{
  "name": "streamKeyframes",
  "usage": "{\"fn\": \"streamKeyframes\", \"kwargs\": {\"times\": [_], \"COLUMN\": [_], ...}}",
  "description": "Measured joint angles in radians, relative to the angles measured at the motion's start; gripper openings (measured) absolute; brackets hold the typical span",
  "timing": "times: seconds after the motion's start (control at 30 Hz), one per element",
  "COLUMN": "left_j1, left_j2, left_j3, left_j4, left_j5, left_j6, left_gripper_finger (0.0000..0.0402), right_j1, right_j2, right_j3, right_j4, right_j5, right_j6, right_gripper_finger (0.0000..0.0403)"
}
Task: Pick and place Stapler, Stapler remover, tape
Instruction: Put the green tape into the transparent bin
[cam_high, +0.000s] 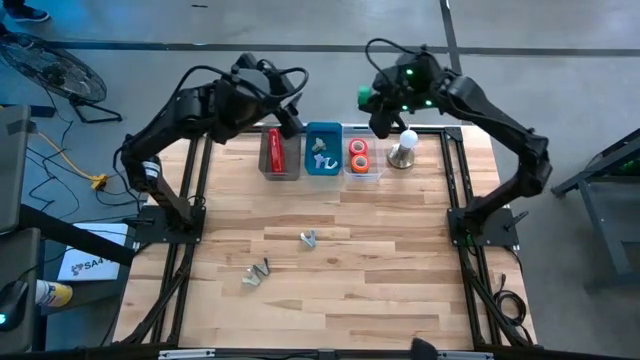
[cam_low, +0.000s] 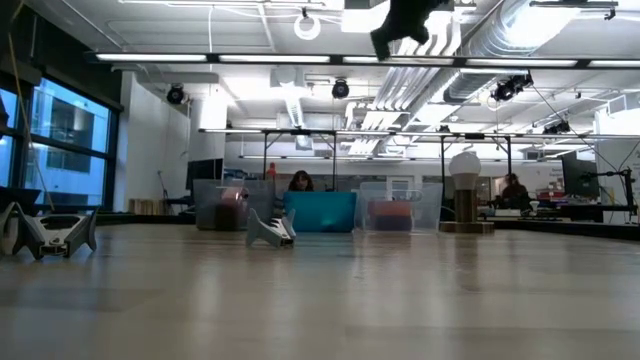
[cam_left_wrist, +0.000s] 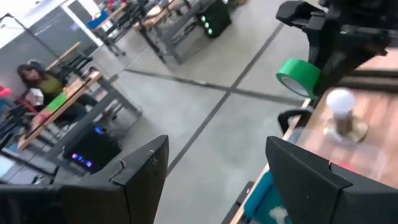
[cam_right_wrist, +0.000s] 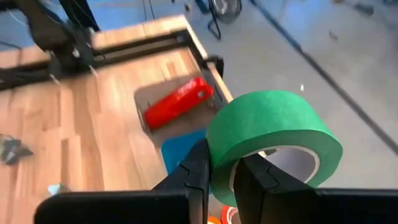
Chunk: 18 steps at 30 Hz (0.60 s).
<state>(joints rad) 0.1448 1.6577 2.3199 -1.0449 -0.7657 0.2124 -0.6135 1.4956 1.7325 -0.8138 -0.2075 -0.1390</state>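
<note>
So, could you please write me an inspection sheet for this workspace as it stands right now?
Surface: pale wooden table.
Job's things: bright red stapler in grey bin; silvery staple removers in blue bin; orange tape rolls in clear bin; three loose removers.
Clutter: white-topped stand.
Grippers: left gripper open above grey bin; right gripper shut on green tape roll.
Cables: yellow floor cable.
Surroundings: seated people behind.

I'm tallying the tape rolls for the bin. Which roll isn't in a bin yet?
The green tape roll, pinched by its wall in the right gripper above the table's far edge. The two orange-red rolls already lie in the clear bin.
</note>
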Motion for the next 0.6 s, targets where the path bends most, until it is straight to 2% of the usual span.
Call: {"fn": "streamKeyframes", "kwargs": {"times": [0.27,0.6], "left_j1": [0.023,0.190], "left_j2": [-0.023,-0.027], "left_j3": [0.001,0.001], "left_j4": [-0.151,-0.308], "left_j5": [-0.043,0.094], "left_j6": [-0.044,-0.131], "left_gripper_finger": [0.0265,0.0265], "right_j1": [-0.039,-0.061], "right_j2": [0.129,0.296], "right_j3": [0.000,0.000], "right_j4": [-0.052,-0.149], "right_j5": [-0.008,-0.006], "right_j6": [-0.016,0.027], "right_gripper_finger": [0.0035,0.0035]}}
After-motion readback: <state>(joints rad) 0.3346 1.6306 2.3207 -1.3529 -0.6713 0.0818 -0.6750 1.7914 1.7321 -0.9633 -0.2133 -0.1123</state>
